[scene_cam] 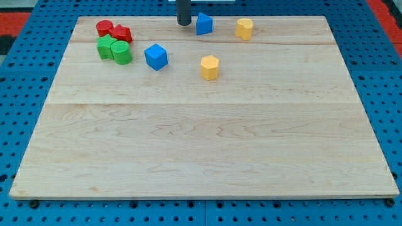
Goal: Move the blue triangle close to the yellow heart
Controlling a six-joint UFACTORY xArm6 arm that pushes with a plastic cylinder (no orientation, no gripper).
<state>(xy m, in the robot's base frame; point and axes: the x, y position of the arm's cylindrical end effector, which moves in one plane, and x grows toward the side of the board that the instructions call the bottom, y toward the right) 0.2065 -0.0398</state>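
The blue triangle (204, 24) stands near the top edge of the wooden board (201, 150), a little right of centre. The yellow heart (244, 28) stands to its right with a small gap between them. My tip (183, 24) is a dark rod coming down from the view's top. Its end sits just left of the blue triangle, very close to it or touching it.
A yellow hexagon-like block (210, 67) lies below the triangle. A blue cube (156, 56) lies left of that. At the top left, two red blocks (114, 30) and two green blocks (114, 49) are bunched together. A blue pegboard (25, 75) surrounds the board.
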